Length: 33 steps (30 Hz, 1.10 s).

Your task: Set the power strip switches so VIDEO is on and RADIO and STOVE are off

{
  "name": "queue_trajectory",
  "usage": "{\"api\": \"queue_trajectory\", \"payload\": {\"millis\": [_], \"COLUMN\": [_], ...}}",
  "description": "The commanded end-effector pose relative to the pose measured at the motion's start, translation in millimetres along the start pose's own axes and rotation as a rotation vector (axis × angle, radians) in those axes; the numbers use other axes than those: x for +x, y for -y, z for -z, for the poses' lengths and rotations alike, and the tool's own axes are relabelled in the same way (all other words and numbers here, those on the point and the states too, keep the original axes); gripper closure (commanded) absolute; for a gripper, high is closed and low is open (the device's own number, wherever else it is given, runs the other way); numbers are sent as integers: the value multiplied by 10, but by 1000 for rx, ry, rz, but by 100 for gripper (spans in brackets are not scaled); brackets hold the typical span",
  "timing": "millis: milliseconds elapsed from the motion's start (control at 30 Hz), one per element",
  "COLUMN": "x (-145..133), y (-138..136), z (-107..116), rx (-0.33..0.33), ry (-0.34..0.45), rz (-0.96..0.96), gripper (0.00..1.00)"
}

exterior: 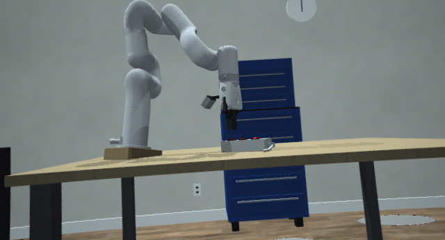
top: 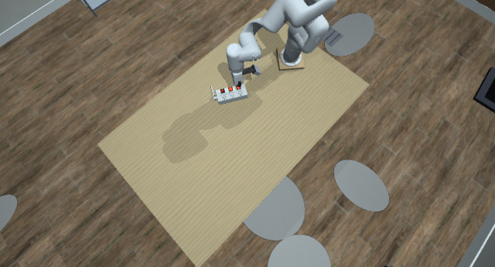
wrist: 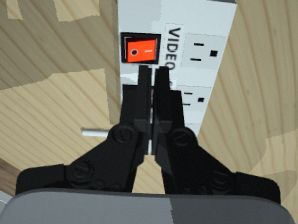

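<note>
A grey power strip (top: 231, 94) lies flat on the wooden table, right way up, with three red rocker switches along its top. It also shows in the side view (exterior: 246, 145). In the wrist view the end of the power strip (wrist: 174, 56) carries a red switch (wrist: 140, 48) beside the label VIDEO. My gripper (wrist: 152, 85) is shut and empty, its fingertips just short of that switch. In the side view my gripper (exterior: 231, 126) hangs a little above the strip's end nearest the arm's base. My fingers hide the other switches in the wrist view.
The arm's base stands on a wooden block (top: 291, 63) at the table's far edge. A blue drawer cabinet (exterior: 265, 139) stands behind the table. Grey round discs lie on the floor around the table.
</note>
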<state>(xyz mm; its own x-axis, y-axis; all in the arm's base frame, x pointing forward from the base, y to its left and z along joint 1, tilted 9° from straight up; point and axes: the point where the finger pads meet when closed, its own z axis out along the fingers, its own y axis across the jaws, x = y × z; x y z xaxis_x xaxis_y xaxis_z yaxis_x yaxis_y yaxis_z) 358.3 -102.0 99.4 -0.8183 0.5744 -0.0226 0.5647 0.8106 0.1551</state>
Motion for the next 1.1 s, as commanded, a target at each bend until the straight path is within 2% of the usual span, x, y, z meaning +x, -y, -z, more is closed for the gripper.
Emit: {"api": "queue_trajectory", "payload": {"millis": [0,400,533,700,1067], "x": [-14,-19,-108,-452,-457], "y": [-5,-3,26,170,172], "z": [16,18,47,156,157], "rx": [-1,-1,-1,-1,-1], "ry": [4,4,4,4,4], "rz": [0,0,0,-1,-1], "gripper": [100,100,100,100,100]}}
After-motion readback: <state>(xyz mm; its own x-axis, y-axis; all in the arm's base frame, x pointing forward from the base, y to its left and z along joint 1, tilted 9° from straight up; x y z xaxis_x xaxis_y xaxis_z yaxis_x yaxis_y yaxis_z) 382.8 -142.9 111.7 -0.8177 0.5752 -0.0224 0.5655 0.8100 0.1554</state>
